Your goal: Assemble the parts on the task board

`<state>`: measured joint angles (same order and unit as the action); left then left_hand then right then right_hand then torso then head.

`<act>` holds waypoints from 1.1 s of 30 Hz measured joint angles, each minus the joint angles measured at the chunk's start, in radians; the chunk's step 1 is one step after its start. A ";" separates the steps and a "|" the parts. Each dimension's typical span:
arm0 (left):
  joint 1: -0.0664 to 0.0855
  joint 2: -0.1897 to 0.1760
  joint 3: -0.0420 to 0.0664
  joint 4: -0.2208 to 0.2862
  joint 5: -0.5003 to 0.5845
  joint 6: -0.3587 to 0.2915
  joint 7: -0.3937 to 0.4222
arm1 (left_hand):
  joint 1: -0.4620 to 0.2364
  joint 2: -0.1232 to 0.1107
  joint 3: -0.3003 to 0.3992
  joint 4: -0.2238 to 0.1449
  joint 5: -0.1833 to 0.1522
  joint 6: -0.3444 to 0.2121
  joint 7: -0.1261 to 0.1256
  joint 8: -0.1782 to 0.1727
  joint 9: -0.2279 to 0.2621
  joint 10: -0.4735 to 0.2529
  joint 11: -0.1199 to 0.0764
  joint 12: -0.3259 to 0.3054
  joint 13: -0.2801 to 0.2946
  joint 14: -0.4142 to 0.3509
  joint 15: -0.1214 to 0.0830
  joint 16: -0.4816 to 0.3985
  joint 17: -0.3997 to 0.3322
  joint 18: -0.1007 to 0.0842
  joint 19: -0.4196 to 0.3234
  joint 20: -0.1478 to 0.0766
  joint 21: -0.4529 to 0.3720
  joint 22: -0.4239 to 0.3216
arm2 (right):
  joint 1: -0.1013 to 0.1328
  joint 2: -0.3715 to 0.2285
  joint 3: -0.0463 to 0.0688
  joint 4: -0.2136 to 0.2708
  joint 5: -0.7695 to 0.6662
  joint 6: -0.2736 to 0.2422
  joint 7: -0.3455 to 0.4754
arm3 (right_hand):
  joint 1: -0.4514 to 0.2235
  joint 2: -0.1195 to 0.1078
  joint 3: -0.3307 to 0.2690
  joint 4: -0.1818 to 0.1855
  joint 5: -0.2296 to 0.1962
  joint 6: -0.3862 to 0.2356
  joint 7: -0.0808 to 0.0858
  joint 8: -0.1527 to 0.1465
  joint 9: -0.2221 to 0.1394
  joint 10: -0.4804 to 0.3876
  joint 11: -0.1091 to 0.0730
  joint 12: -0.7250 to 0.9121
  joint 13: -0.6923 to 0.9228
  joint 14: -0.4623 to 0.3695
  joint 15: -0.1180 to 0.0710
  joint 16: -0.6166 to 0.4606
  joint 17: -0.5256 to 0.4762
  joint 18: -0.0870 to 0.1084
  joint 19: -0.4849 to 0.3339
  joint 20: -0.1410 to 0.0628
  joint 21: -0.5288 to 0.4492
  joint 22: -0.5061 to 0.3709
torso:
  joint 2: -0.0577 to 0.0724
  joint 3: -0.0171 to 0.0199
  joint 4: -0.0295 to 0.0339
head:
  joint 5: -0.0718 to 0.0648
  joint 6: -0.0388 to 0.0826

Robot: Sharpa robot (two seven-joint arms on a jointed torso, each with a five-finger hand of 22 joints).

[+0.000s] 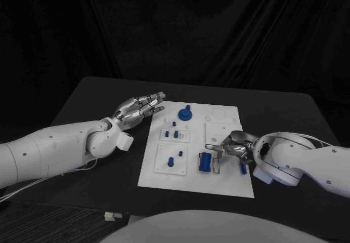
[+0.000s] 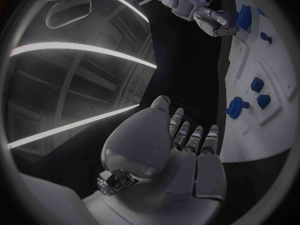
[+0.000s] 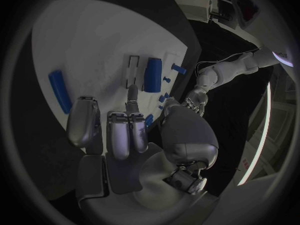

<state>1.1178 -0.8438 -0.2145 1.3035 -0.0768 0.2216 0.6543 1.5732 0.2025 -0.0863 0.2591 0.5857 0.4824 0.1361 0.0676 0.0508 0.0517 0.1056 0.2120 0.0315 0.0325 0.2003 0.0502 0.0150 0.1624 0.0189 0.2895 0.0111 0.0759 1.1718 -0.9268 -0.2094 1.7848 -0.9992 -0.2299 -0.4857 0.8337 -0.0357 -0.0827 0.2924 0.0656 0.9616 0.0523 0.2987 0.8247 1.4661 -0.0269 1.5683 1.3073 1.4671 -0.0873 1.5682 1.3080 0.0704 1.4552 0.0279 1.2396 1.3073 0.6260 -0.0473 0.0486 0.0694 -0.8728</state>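
The white task board [image 1: 195, 174] lies mid-table. On it are a blue round part [image 1: 186, 113] at the far end, several small blue pegs [image 1: 171, 134], a blue cylinder [image 1: 206, 162] lying flat, and a blue bar [image 1: 243, 169] near the right edge. My right hand [image 1: 234, 148] hovers over the board's right side, just beyond the cylinder [image 3: 152, 75], with its fingers [image 3: 119, 132] closed and nothing in them. The bar [image 3: 59, 91] lies beside them. My left hand [image 1: 138, 109] floats open off the board's far left corner, fingers [image 2: 190, 137] straight, holding nothing.
The black table [image 1: 109, 101] extends around the board on every side. A dark curtain hangs behind it. Some small white bits [image 1: 111, 216] lie at the table's near left edge. Empty recesses [image 1: 219, 130] mark the board's far right.
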 measured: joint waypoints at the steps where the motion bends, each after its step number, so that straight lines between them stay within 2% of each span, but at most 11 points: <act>1: 0.000 0.000 0.000 0.000 0.000 0.000 0.000 | 0.000 0.000 0.000 0.000 0.000 0.000 0.000 0.000 0.000 0.000 0.000 0.000 0.000 0.000 0.000 0.000 0.000 0.000 0.000 0.000 0.000 0.000 | 0.003 -0.009 0.000 0.007 -0.027 -0.022 0.015 | 0.006 -0.010 0.000 0.000 0.004 -0.014 0.004 -0.006 -0.004 0.000 0.005 0.000 0.000 -0.003 0.003 0.000 0.000 0.000 0.003 0.003 0.005 0.000 | 0.000 0.0001 0.0000 | 0.000 0.000; 5: 0.000 -0.001 0.000 -0.001 0.000 0.000 0.000 | 0.000 0.000 0.000 0.000 0.000 0.000 0.000 0.000 0.000 0.000 0.000 0.000 0.000 0.000 0.000 0.004 0.000 0.000 0.000 0.000 0.000 0.000 | 0.010 -0.034 0.002 0.030 -0.147 -0.114 0.085 | 0.043 -0.036 0.008 0.000 0.034 -0.061 0.016 -0.020 -0.021 0.000 0.011 0.000 0.000 -0.001 0.010 0.000 0.000 0.000 0.006 0.006 0.019 0.000 | 0.000 0.0002 -0.0001 | -0.001 0.000; 10: 0.000 -0.001 0.000 -0.001 0.000 0.000 0.000 | 0.000 0.000 0.000 0.000 0.000 0.000 0.000 0.000 0.000 0.000 0.000 0.000 0.000 0.000 0.000 0.004 0.000 0.000 0.000 0.000 0.000 0.000 | 0.000 -0.055 0.002 0.049 -0.312 -0.218 0.180 | 0.158 -0.034 0.031 -0.003 0.082 -0.149 0.029 -0.048 -0.056 0.000 0.011 0.000 0.001 -0.002 0.011 0.000 0.000 0.000 0.006 0.006 0.027 0.001 | -0.001 0.0004 -0.0001 | -0.001 0.000; 11: 0.000 -0.001 0.000 -0.001 0.000 0.000 0.000 | 0.000 0.000 0.000 0.000 0.000 0.000 0.000 0.000 0.000 0.000 0.000 0.000 0.000 0.000 0.000 0.004 0.000 0.000 0.000 0.000 0.000 0.000 | -0.009 -0.058 0.003 0.051 -0.353 -0.234 0.200 | 0.202 -0.029 0.045 -0.017 0.120 -0.175 0.029 -0.058 -0.066 0.000 0.011 0.000 0.001 -0.002 0.011 0.000 0.000 0.000 0.006 0.006 0.027 0.001 | -0.002 0.0004 -0.0001 | -0.001 0.000; 15: 0.000 -0.001 0.000 -0.001 0.000 0.000 0.000 | 0.000 0.000 0.000 0.000 0.000 0.000 0.000 0.000 0.000 0.000 0.000 0.000 0.000 0.000 0.000 0.004 0.000 0.000 0.000 0.000 0.000 0.000 | -0.038 -0.062 0.001 0.053 -0.469 -0.255 0.241 | 0.321 -0.027 0.061 -0.047 0.194 -0.265 0.032 -0.091 -0.112 0.000 0.011 0.000 0.001 -0.002 0.011 0.000 0.000 0.000 0.006 0.006 0.007 0.001 | -0.002 0.0003 -0.0003 | 0.001 0.000; 19: -0.001 -0.001 0.000 -0.001 0.000 0.000 0.000 | 0.000 0.000 0.000 0.000 0.000 0.004 0.004 0.000 0.001 0.000 0.000 0.000 0.000 0.000 0.000 0.004 0.000 0.000 0.000 0.000 0.000 0.000 | -0.071 -0.060 0.002 0.055 -0.569 -0.254 0.260 | 0.380 -0.038 0.057 -0.065 0.201 -0.325 0.032 -0.098 -0.145 0.000 0.011 0.000 0.001 -0.002 0.011 0.000 0.000 0.000 0.004 0.008 -0.006 0.001 | -0.001 -0.0001 -0.0002 | 0.002 0.000; 23: -0.001 -0.001 0.000 0.000 0.000 0.001 0.000 | 0.000 0.000 0.000 0.000 0.000 0.004 0.004 0.000 0.001 0.000 0.000 0.000 0.000 0.000 0.000 0.004 0.000 0.000 0.000 0.000 0.000 0.000 | -0.105 -0.055 0.001 0.060 -0.660 -0.243 0.267 | 0.414 -0.062 0.053 -0.062 0.180 -0.373 0.033 -0.093 -0.164 0.000 0.011 0.000 0.001 -0.002 0.011 0.000 0.000 0.000 0.001 0.008 -0.024 0.001 | 0.000 -0.0002 -0.0007 | 0.002 0.000; 25: -0.001 -0.001 0.000 0.000 0.000 0.001 0.000 | 0.000 0.000 0.000 0.000 0.000 0.004 0.004 0.000 0.001 0.000 0.000 0.000 0.000 0.000 0.000 0.004 0.000 0.000 0.000 0.000 0.000 0.000 | -0.120 -0.053 0.001 0.062 -0.703 -0.237 0.266 | 0.429 -0.085 0.040 -0.027 0.151 -0.419 0.036 -0.078 -0.171 0.000 0.013 0.000 0.001 -0.002 0.011 0.000 0.000 0.000 -0.006 0.011 -0.037 0.001 | 0.000 -0.0003 -0.0012 | 0.002 0.000; 28: -0.001 -0.001 0.000 0.000 0.000 0.001 0.000 | 0.000 0.000 0.000 0.000 0.000 0.004 0.004 0.000 0.001 0.000 0.000 0.000 0.000 0.000 0.000 0.004 0.000 0.000 0.000 0.000 0.000 0.000 | -0.136 -0.050 0.001 0.065 -0.754 -0.229 0.261 | 0.382 -0.198 -0.024 0.005 0.090 -0.506 0.051 -0.071 -0.173 0.001 0.026 0.000 0.001 -0.001 0.021 0.000 0.000 0.000 -0.030 0.013 -0.098 0.001 | 0.001 -0.0003 -0.0012 | 0.000 0.000; 30: -0.002 -0.001 0.000 -0.001 0.000 0.002 -0.001 | 0.000 0.000 0.000 0.000 0.000 0.004 0.004 0.000 0.001 0.000 0.000 0.000 0.000 0.000 0.000 0.004 0.000 0.000 0.000 0.000 0.000 0.000 | -0.144 -0.048 0.001 0.066 -0.779 -0.225 0.255 | 0.354 -0.226 -0.046 0.008 0.072 -0.538 0.058 -0.052 -0.164 -0.002 0.031 0.000 0.001 -0.001 0.022 0.000 0.000 0.000 -0.033 0.016 -0.114 0.001 | 0.001 -0.0002 -0.0011 | 0.000 0.000; 33: -0.002 -0.001 0.000 -0.001 0.000 0.002 -0.001 | 0.000 0.000 0.003 0.003 0.000 0.004 0.004 0.000 0.001 0.004 0.003 0.000 0.000 0.000 0.000 0.004 0.000 0.000 0.000 0.000 0.000 0.000 | -0.152 -0.045 0.001 0.067 -0.809 -0.222 0.243 | 0.324 -0.242 -0.057 0.010 0.054 -0.560 0.064 -0.016 -0.146 0.000 0.036 0.000 0.000 -0.001 0.029 0.000 0.000 0.000 -0.035 0.019 -0.120 0.000 | 0.001 -0.0001 -0.0011 | -0.001 0.000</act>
<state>1.1156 -0.8452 -0.2145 1.3023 -0.0768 0.2238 0.6536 1.5732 0.2025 -0.0836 0.2620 0.5857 0.4859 0.1397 0.0675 0.0516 0.0552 0.1091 0.2120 0.0315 0.0325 0.2002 0.0541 0.0149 0.1623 0.0189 0.2895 0.0111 0.0759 1.0198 -0.9723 -0.2085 1.8520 -1.8081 -0.4519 -0.2423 1.1580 -0.2778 -0.1393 0.3022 0.1196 0.4017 0.1165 0.2832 0.6784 1.4663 0.0089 1.5683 1.3078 1.4660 -0.0579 1.5682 1.3077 0.0703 1.4200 0.0465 1.1198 1.3078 0.6271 -0.0474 0.0476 0.0688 -0.8728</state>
